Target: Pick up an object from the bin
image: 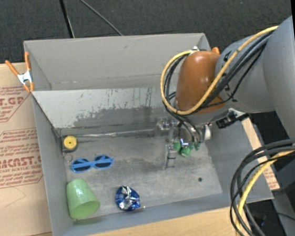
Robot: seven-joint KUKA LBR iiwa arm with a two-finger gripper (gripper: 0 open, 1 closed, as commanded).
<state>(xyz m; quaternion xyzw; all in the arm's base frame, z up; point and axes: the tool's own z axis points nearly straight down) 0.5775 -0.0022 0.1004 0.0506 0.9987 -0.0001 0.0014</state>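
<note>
My gripper is over the right middle of the bin, under the arm's orange cover. A small green thing sits between its metal fingers, and the gripper is shut on it. The lower fingertip hangs just above the bin floor, where it casts a short shadow. Part of the green thing is hidden by the gripper body.
The other things lie along the left and front of the bin: a small yellow round piece, a blue glasses-shaped toy, a light green cup on its side and a crumpled blue-and-white wrapper. The arm and its cables overhang the right wall.
</note>
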